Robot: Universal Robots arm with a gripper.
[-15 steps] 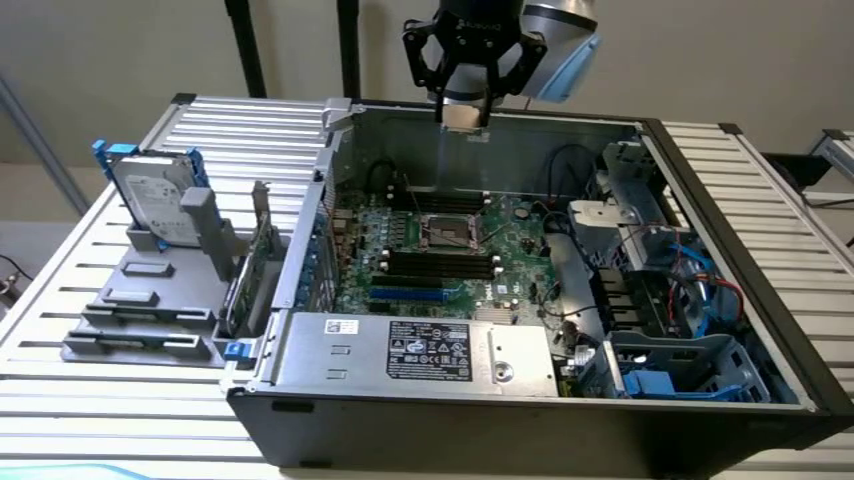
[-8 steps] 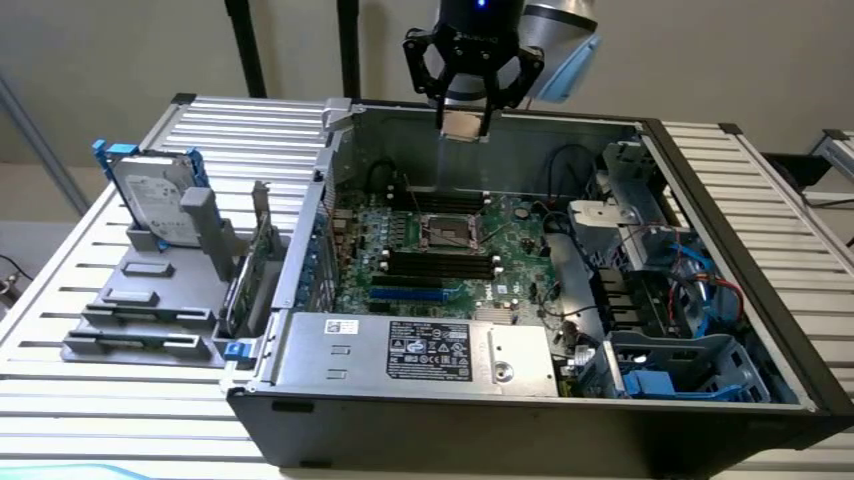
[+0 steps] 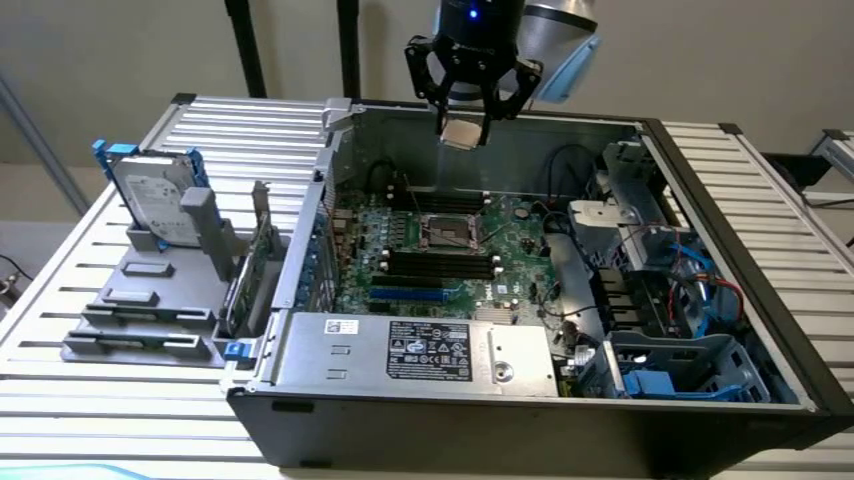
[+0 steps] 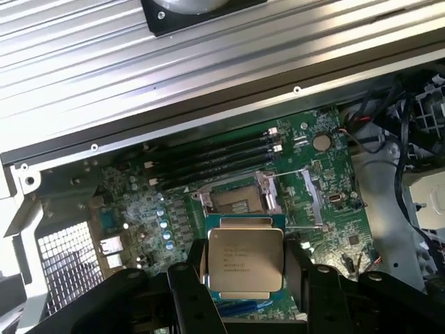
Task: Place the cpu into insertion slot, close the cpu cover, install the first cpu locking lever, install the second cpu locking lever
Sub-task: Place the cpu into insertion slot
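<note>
While the gripper [image 3: 467, 122] clamps the cpu [image 4: 245, 259] — tilted, pale face showing — the insertion slot [image 3: 451, 232] lies below.

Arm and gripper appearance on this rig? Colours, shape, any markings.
Black linkage-style two-finger gripper with a blue indicator light glowing on its body. Matte black fingers. Silver-grey round arm section with a pale blue joint cap. No markings readable.

Desk [image 3: 60, 300] is a silver ribbed metal top. An open black PC case [image 3: 534, 435] sits on it, lid off. It takes up the middle and reaches toward the near edge and the edge on the exterior view's right. A grey slotted holder [image 3: 140, 310] sits just beside the case, toward the edge on the exterior view's left. A black plate [image 4: 174, 21] rests on the ribs past the case's far wall.
</note>
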